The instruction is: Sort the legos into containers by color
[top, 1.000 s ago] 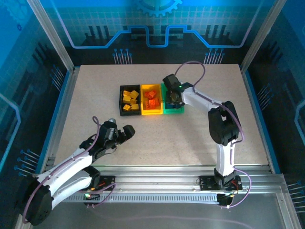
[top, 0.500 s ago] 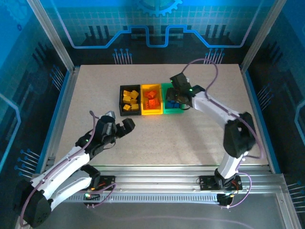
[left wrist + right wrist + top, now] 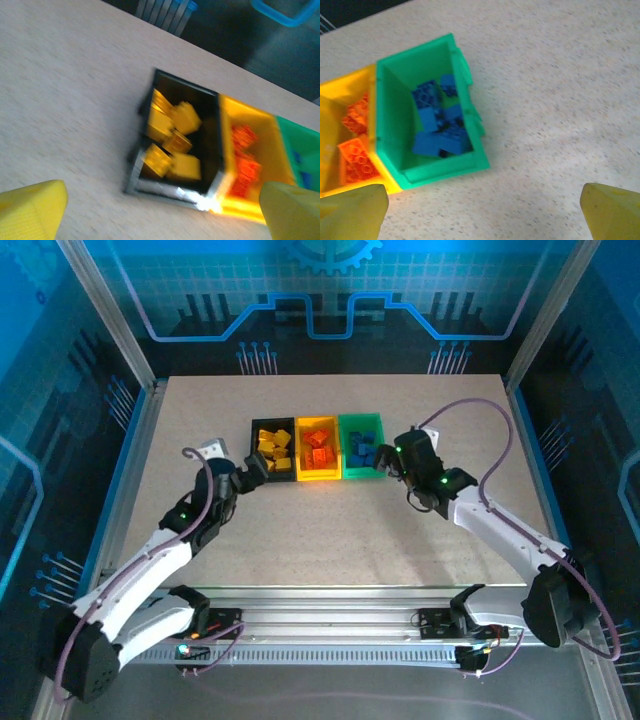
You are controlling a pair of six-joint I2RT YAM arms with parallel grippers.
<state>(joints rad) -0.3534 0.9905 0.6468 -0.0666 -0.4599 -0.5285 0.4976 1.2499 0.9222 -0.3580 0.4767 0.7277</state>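
Observation:
Three containers stand in a row: a black bin (image 3: 253, 450) with yellow legos (image 3: 273, 448), a yellow bin (image 3: 318, 478) with orange-red legos (image 3: 318, 445), and a green bin (image 3: 360, 418) with blue legos (image 3: 362, 451). My left gripper (image 3: 252, 470) hangs open just in front of the black bin's near-left corner (image 3: 175, 192), with nothing between its yellow fingertips (image 3: 30, 210). My right gripper (image 3: 392, 462) is open and empty, next to the green bin's near-right corner (image 3: 445, 170). Blue legos (image 3: 437, 127) lie piled inside that bin.
The bins sit at the middle back of a speckled beige table (image 3: 330, 530). Metal frame rails (image 3: 140, 470) run along the table's sides. The right arm's cable (image 3: 470, 405) arcs over the table's right part.
The right gripper has pulled back from over the green bin toward the near right, and its jaws have opened. The left arm has swung forward to the black bin.

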